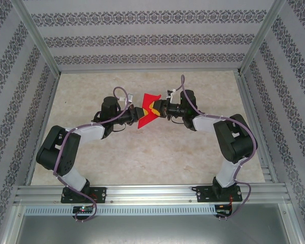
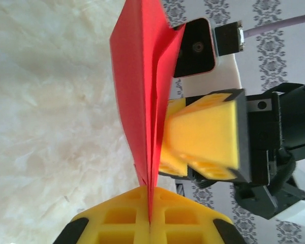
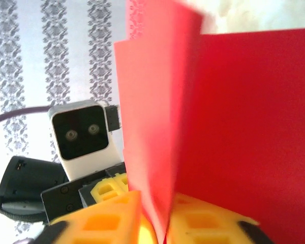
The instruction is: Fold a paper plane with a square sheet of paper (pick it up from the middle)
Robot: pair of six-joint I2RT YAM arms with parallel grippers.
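The red sheet of paper [image 1: 151, 99] is folded into several creased layers and hangs in the air above the middle of the table, between my two grippers. My left gripper [image 1: 141, 118] is shut on its lower edge; in the left wrist view the yellow fingers [image 2: 117, 218] pinch the layers [image 2: 140, 76] with no gap. My right gripper [image 1: 156, 108] faces it from the right. In the right wrist view its jaws [image 3: 157, 203] stand apart, with the paper [image 3: 244, 127] hanging loosely in the gap. The right gripper's yellow fingers [image 2: 203, 132] sit just right of the paper.
The beige marbled table [image 1: 142, 152] is ringed by patterned walls and aluminium posts. A metal rail [image 1: 152, 193] carrying both arm bases runs along the near edge. The right wrist's camera housing [image 3: 81, 134] looms close behind the paper.
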